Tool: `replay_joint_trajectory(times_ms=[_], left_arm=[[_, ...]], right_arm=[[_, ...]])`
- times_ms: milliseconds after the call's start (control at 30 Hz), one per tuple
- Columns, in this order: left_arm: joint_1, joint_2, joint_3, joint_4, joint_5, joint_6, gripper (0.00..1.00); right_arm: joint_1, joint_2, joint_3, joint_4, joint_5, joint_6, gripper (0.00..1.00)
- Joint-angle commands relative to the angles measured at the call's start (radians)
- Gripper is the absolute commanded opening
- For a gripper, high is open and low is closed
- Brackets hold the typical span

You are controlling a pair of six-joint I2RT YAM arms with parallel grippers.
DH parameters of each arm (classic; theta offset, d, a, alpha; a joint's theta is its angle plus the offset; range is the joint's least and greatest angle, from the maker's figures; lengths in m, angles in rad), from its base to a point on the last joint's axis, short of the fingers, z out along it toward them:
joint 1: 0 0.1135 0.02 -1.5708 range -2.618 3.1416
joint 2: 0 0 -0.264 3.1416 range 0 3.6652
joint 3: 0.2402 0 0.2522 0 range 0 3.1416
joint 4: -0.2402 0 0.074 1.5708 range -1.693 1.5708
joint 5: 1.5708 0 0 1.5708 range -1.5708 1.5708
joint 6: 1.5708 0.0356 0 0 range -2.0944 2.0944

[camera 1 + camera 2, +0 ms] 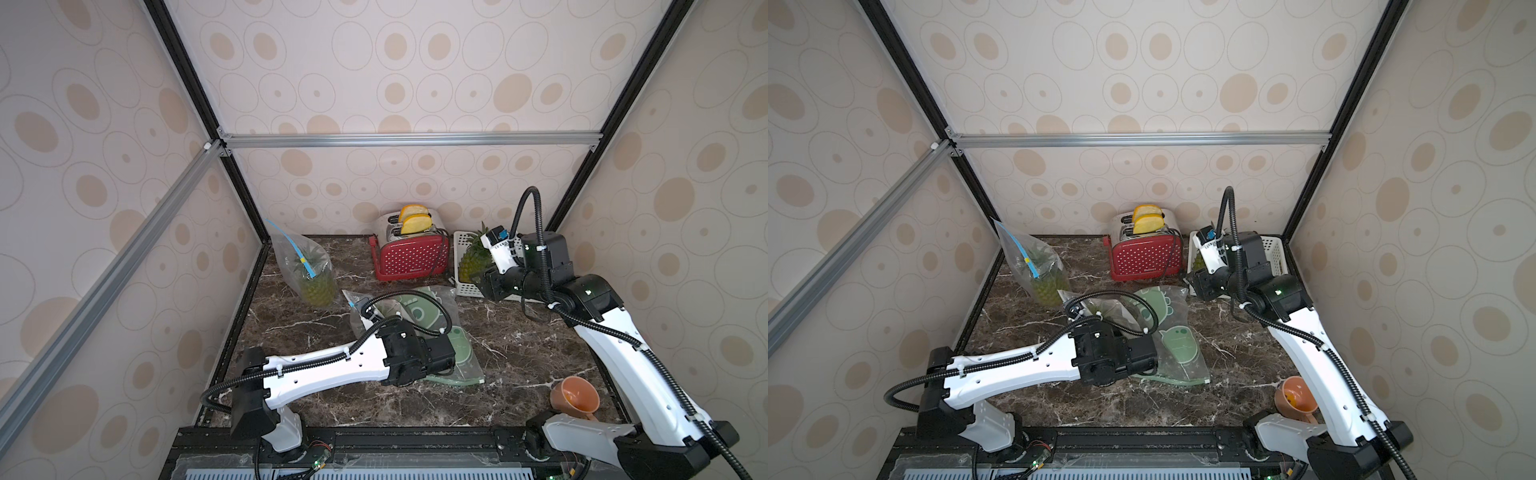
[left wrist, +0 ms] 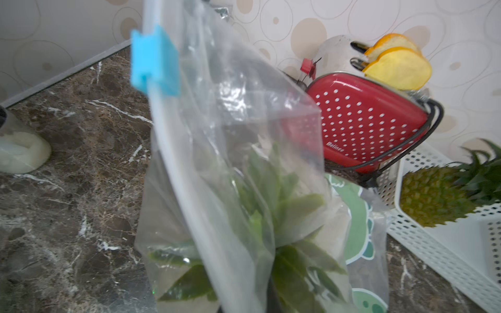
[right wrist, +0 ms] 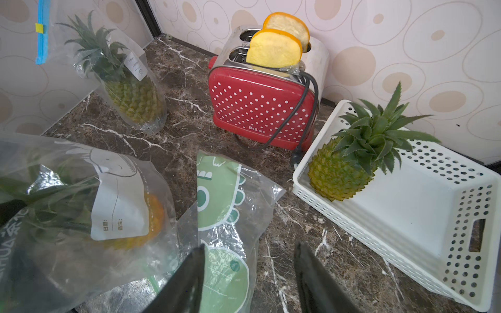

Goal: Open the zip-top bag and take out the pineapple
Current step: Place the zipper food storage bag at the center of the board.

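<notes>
Left pincer grips the bag, fully closed, mid-tabletop; right pincer hangs half open, empty. Film looks limp and slippery, the pineapple inside heavy: I'd pinch the slider, then the crown.

Red toaster w/ white dots, brown marble table, white basket, blue zip slider, orange cup

the right gripper has its jaws apart; red toaster at twelve o'clock, pineapple in white basket at two.
</notes>
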Motion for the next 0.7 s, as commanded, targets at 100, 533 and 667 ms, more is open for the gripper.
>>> replay_joint_trajectory(times_ms=[100, 533, 667], left_arm=[[-0.024, -0.008, 0.039, -0.138, -0.066, -0.430, 0.00], [-0.023, -0.052, -0.157, 0.024, -0.033, -0.442, 0.13], [-0.023, -0.066, -0.174, 0.030, -0.047, -0.436, 0.39]], right_arm=[[0.002, -0.030, -0.015, -0.012, -0.008, -0.023, 0.56], [0.002, -0.019, -0.050, 0.017, -0.012, -0.013, 0.56], [0.002, -0.007, -0.039, 0.016, -0.014, -0.013, 0.56]])
